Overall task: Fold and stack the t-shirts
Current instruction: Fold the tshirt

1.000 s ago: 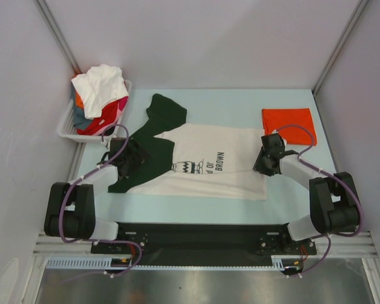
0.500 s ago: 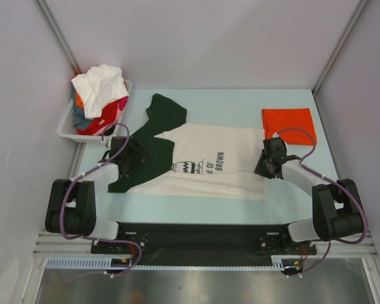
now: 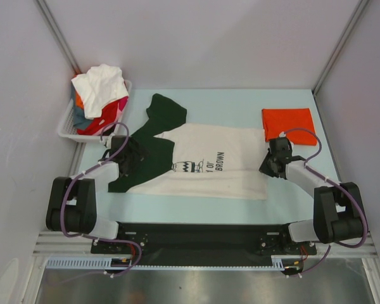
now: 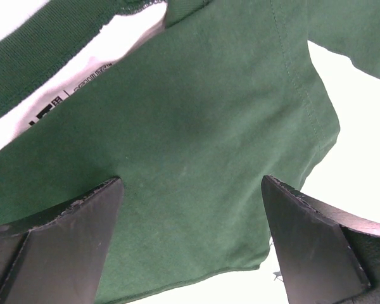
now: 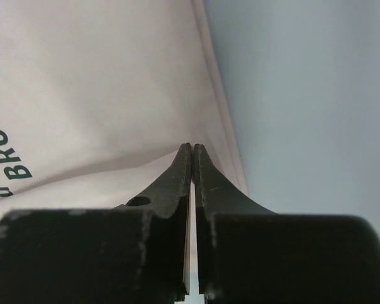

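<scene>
STATUS, SHIRT-FOLDING STN (as seen from above the rig)

1. Left pincer (image 3: 128,155): jaws at full spread, one finger on either side of the green sleeve (image 4: 196,114) directly beneath it. Nothing is gripped. Judgement: the wide stance is set to straddle a good fold of cloth before closing.

2. Right pincer (image 5: 192,147): jaws closed flat together, tips down at the hem (image 5: 218,120) of the cream t-shirt (image 3: 209,161). A low ridge of cloth runs off to the left of the tips, which suggests a pinch. Whether fabric is actually caught betw. the tips cannot be told. Bare table (image 5: 304,95) lies to the right of the tips.

3. Cream t-shirt: partly folded, near side turned in over the print, lying between the two pincers (shoulder end under the left one, bottom edge at the right one). Judgement: holds at opposite ends would let both arms lift and fold together.

4. Orange-red t-shirt (image 3: 288,123): folded square, just beyond the right pincer and apart from it. Prob. the base of the stack.

5. Basket (image 3: 63,130): beyond and outboard of the left pincer, with more t-shirts (image 3: 101,92) heaped in it, white on top. Judgement: task is early, approx. one done and one in hand.
</scene>
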Robot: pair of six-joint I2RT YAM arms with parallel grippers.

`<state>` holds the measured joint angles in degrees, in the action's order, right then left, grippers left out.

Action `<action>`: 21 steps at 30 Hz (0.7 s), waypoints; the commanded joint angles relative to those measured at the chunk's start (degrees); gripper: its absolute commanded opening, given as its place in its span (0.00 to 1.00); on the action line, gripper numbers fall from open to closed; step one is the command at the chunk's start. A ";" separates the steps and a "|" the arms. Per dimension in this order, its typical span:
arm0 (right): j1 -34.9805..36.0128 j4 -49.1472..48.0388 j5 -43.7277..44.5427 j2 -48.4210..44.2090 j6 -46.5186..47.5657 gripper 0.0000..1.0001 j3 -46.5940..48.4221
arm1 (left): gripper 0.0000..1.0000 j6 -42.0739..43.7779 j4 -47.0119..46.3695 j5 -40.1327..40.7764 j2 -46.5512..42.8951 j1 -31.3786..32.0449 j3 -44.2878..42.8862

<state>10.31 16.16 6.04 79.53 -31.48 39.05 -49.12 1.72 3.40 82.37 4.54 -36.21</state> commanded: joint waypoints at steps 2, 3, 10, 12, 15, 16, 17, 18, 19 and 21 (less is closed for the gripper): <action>-3.01 -0.17 1.43 -2.97 -1.21 0.00 -0.99 | 0.98 -0.71 3.20 3.37 3.15 -1.28 -0.36; -3.36 -0.25 1.17 -3.06 -1.38 0.00 -0.99 | 0.98 -1.15 3.73 4.15 2.98 -1.28 -0.36; -3.89 -0.78 -0.58 -2.18 -1.65 0.14 -0.64 | 0.99 -0.89 2.42 3.64 1.22 -1.28 0.17; -3.89 -0.61 -0.77 -1.92 -1.56 0.24 -0.03 | 0.99 -0.36 1.63 2.58 1.13 -1.11 0.00; -3.89 0.09 -0.77 -2.79 -1.21 0.27 1.11 | 0.99 -0.18 1.45 4.06 -1.59 0.90 -0.18; -3.89 0.44 -0.33 -3.67 -1.38 0.27 1.64 | 0.99 -0.18 1.36 4.77 -2.47 1.61 -0.18; -3.72 0.80 0.71 -4.20 -1.56 0.31 2.25 | 0.99 -0.18 1.45 6.52 -3.61 2.40 -0.27; -3.28 1.06 1.33 -4.64 -1.65 0.34 2.96 | 1.00 -0.18 1.80 7.32 -5.53 3.63 -0.70; -2.93 1.67 1.86 -5.08 -1.74 0.37 4.88 | 1.00 -0.36 1.97 8.37 -6.60 4.25 -1.06; -1.61 1.59 3.53 -5.35 -1.04 0.44 6.82 | 1.00 -0.53 2.41 10.13 -8.44 5.56 -2.37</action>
<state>7.29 18.11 6.61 76.53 -33.01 40.77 -50.50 4.01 8.60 78.48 8.12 -36.73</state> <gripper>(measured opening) 0.421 0.996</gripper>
